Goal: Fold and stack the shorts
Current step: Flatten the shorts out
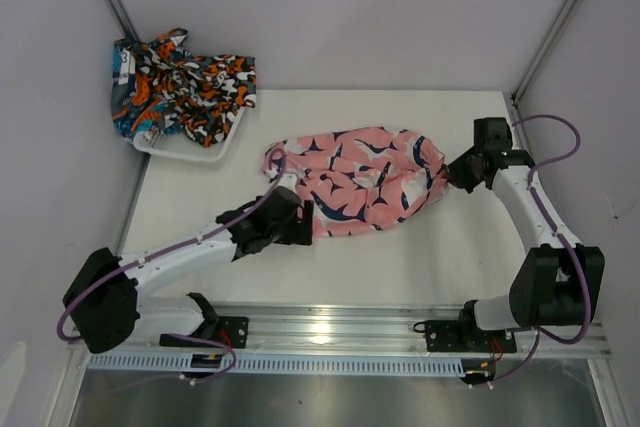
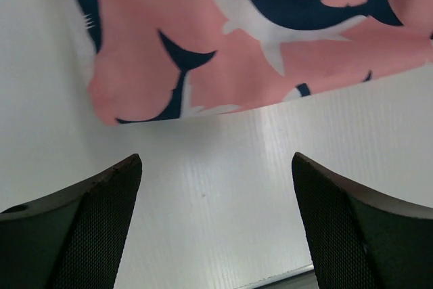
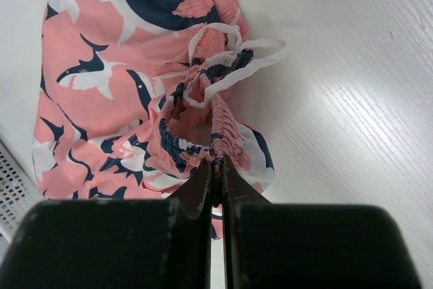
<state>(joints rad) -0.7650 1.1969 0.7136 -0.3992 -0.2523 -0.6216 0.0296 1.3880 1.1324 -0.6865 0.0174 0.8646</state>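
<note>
One pair spread out, two bundled in the basket

Pink shorts (image 1: 360,182) are lying on the bench (image 1: 200,197), waistband bunched at the right end. Right fingers (image 3: 203,191) are pinching that elastic waistband tightly. Left fingers (image 2: 101,214) are hovering wide apart just beside the near-left hem, touching nothing. Two other shorts (image 1: 185,82) are sitting crumpled in the white basket (image 1: 185,158) at the far-left corner.

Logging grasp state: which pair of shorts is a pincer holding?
The pink shark-print shorts: the right pincer is shut on their waistband. The orange-patterned shorts lie untouched, heaped at the white basket.
</note>
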